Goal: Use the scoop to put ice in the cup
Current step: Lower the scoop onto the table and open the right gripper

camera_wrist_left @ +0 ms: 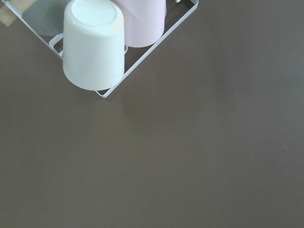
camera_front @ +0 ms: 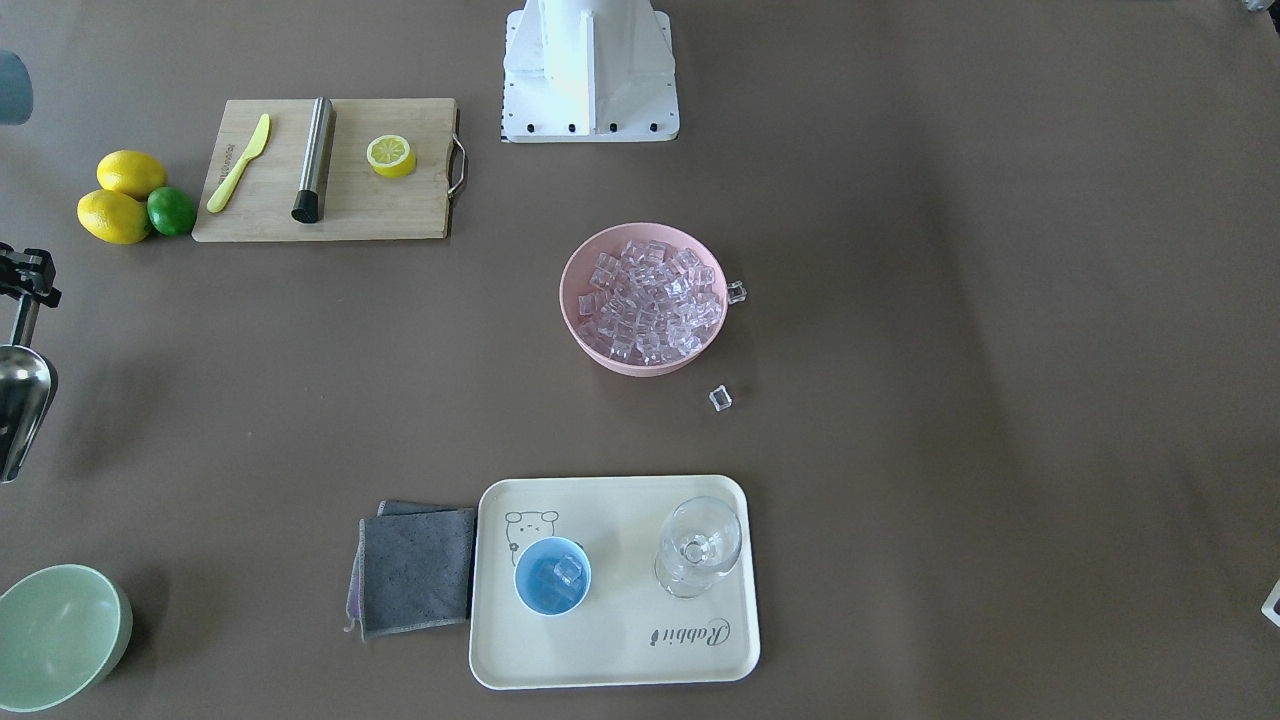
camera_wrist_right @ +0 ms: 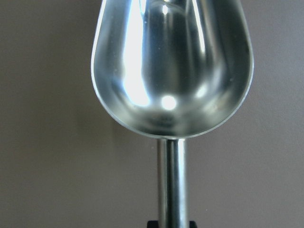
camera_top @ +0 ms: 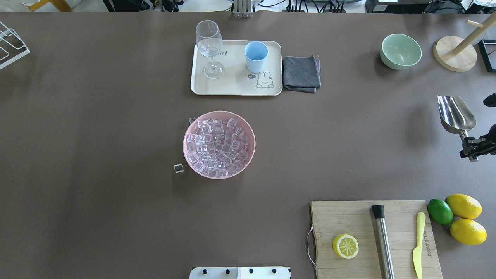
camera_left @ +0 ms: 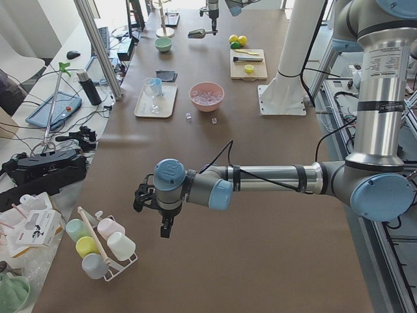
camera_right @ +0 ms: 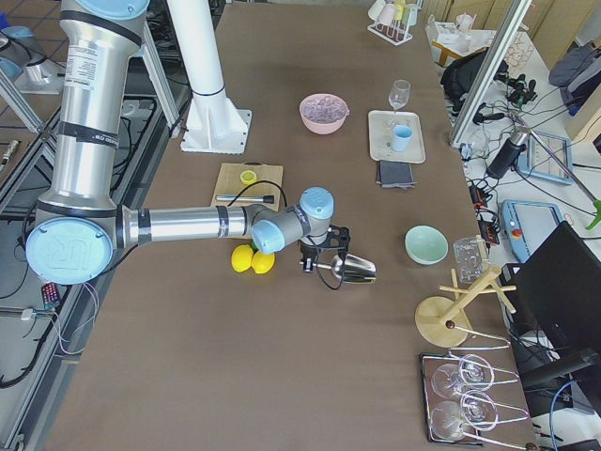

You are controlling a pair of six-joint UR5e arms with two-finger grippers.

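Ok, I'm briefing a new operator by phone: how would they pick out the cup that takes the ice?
Find the cream rabbit tray beyond the pink bowl of ice from the robot. Two vessels stand on it; the cup is the one nearer the grey cloth. Unlike the clear stemmed wine glass beside it, it is small, light blue, handleless, and holds a single ice cube.

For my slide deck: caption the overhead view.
Right gripper holds the empty scoop; ice fills the pink bowl; the blue cup stands on the tray.
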